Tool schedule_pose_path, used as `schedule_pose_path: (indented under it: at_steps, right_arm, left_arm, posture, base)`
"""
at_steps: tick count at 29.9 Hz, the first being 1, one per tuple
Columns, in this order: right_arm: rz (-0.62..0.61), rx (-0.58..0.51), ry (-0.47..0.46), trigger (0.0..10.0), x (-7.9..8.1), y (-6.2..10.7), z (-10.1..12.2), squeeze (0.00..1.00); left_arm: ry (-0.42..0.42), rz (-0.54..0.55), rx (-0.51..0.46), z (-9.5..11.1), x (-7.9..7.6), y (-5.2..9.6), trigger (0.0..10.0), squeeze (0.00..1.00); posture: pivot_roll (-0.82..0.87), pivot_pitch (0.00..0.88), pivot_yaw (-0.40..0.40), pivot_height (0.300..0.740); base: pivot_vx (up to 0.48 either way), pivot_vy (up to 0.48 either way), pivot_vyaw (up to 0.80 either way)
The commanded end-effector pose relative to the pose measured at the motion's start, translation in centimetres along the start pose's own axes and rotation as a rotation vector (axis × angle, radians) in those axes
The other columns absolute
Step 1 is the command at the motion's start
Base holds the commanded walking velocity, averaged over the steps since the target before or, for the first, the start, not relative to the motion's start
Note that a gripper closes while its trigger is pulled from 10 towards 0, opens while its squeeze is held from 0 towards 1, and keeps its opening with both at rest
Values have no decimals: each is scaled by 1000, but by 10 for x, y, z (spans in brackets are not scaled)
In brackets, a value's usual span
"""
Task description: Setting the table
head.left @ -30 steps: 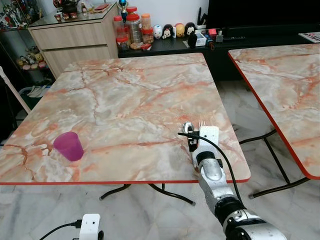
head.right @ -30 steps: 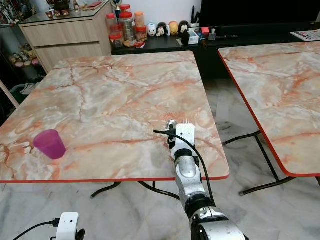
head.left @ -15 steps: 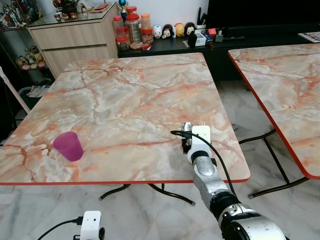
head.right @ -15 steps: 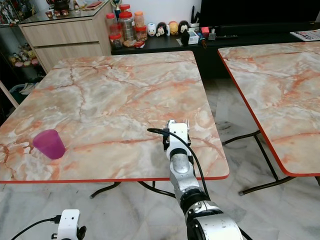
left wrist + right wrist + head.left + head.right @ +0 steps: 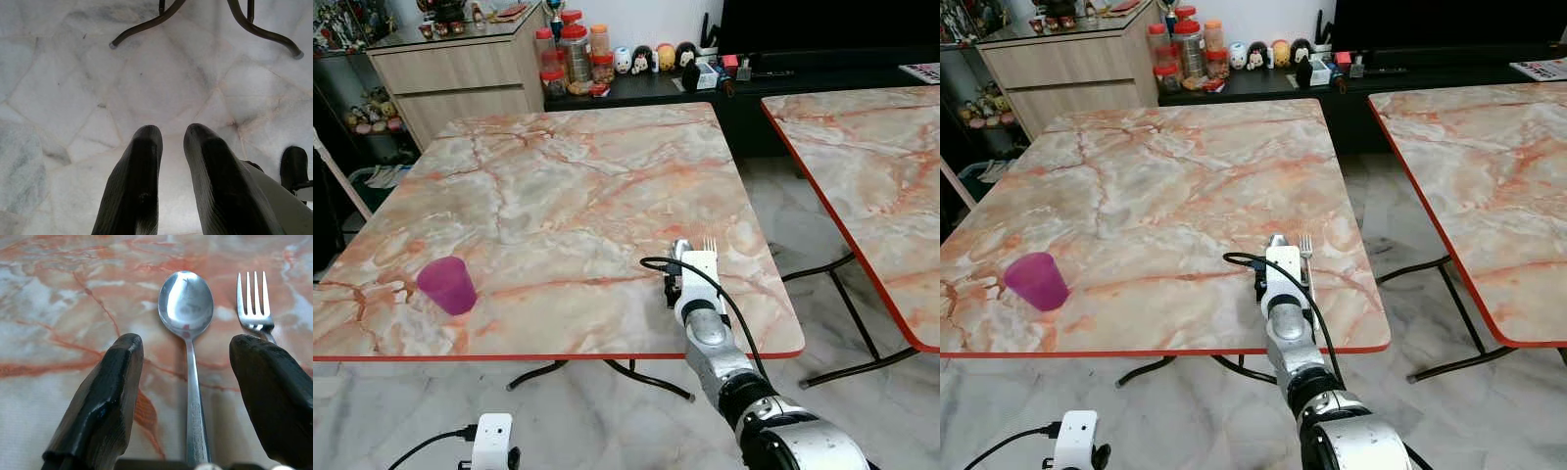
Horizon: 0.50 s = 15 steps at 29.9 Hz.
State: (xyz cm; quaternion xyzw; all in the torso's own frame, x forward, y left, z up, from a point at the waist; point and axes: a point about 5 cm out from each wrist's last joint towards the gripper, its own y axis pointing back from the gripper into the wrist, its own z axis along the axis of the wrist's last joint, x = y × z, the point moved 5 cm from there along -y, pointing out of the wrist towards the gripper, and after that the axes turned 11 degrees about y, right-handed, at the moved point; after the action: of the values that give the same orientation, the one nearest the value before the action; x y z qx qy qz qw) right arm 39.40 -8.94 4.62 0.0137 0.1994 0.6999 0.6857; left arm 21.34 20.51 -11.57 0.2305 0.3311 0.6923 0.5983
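Note:
A metal spoon (image 5: 188,308) and a fork (image 5: 254,303) lie side by side on the marble table (image 5: 558,186), close to its front right corner. My right gripper (image 5: 188,345) is low over the tabletop and open. The spoon's handle runs between its two black fingers (image 5: 112,391), and the fork lies just outside one finger. From the head views, the right wrist (image 5: 697,284) covers the spoon's handle, with the spoon bowl (image 5: 680,247) and fork tines (image 5: 1304,243) poking out beyond it. A purple cup (image 5: 448,285) stands upright at the front left. My left gripper (image 5: 172,134) hangs idle over the floor.
A second marble table (image 5: 871,166) stands to the right across a narrow floor gap. Behind are a wooden cabinet (image 5: 460,78), jars (image 5: 573,54) and a dark low unit with figurines (image 5: 651,59). Black table legs (image 5: 146,24) cross the marble floor.
My right gripper has slid left, off the fork and onto the line of the spoon. The fork now lies uncovered beside the wrist. Cup and cutlery have not moved.

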Motion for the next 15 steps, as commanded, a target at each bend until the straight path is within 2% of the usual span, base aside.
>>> schedule_pose_path:
  at_steps: [1, 15]
  right_arm:
    - [-2, 14, 8, 10000, 3, -1, 3, 0]
    - [2, 63, -2, 10000, 5, 0, -6, 0]
  left_arm:
    - [-4, 0, 30, -5, 1, 0, 10000, 0]
    - [-35, -31, 42, -3, -6, -1, 10000, 0]
  posture:
    - [-11, 10, 66, 740]
    - [-13, 7, 72, 740]
  base:
    - [0, 0, 0]
    - [0, 0, 0]
